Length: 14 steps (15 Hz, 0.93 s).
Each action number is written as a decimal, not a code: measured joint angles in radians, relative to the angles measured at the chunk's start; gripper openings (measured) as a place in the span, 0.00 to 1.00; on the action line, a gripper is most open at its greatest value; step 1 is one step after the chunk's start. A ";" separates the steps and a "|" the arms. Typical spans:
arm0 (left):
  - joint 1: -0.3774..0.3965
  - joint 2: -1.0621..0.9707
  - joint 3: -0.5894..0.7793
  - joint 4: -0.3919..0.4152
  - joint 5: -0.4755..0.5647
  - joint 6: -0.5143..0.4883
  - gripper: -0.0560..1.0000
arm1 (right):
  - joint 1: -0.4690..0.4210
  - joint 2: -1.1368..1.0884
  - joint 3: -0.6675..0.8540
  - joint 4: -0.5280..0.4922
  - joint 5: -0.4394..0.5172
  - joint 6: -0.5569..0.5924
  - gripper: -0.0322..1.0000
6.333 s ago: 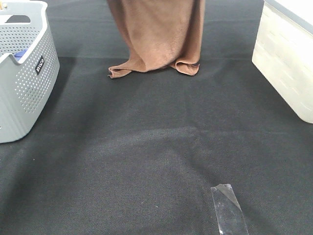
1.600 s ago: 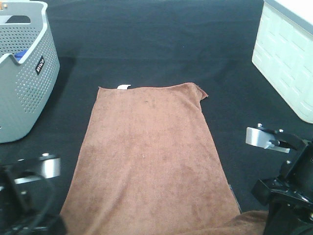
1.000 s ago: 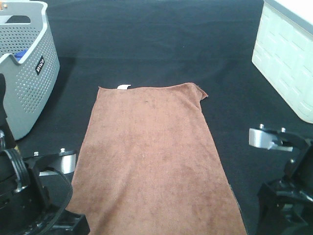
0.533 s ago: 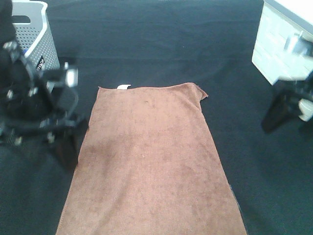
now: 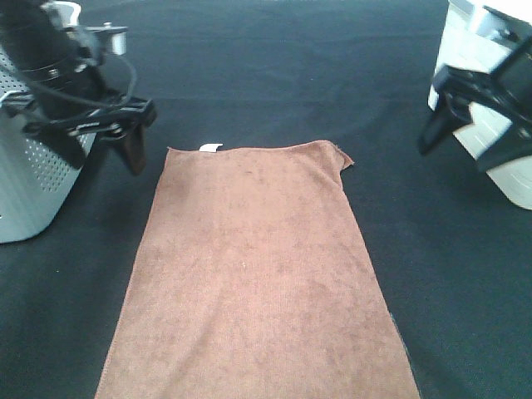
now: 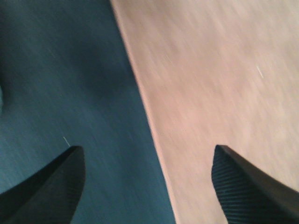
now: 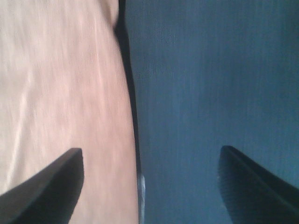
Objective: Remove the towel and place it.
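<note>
The towel point(image 5: 258, 274) is laid flat on the black table cloth point(image 5: 274, 66) (tag point(image 5: 211, 147) farthest); left gripper point(image 6: 147, 182) and right gripper point(image 7: 149, 182) are held apart, empty, seemingly because placing is done.

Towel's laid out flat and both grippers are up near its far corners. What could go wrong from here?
1. The left gripper, open, hangs right beside the gray basket; a sideways swing could knock it.
2. The right gripper, open, sits close to the white box, so there is a similar bump risk.
3. The towel runs past the bottom of the exterior view, so I cannot tell whether its near end lies fully on the black table cloth; it might slide.
</note>
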 joint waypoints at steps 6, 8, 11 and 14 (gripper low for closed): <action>0.005 0.355 -0.464 0.002 0.132 0.000 0.74 | 0.000 0.241 -0.244 0.011 0.001 0.002 0.77; 0.028 0.464 -0.602 -0.002 0.136 0.000 0.74 | 0.000 0.286 -0.270 0.018 -0.030 -0.001 0.77; 0.068 0.568 -0.723 -0.054 0.137 0.017 0.74 | 0.000 0.394 -0.339 0.078 -0.030 -0.083 0.77; 0.084 0.622 -0.740 -0.086 0.141 0.026 0.74 | 0.000 0.491 -0.413 0.173 -0.041 -0.158 0.77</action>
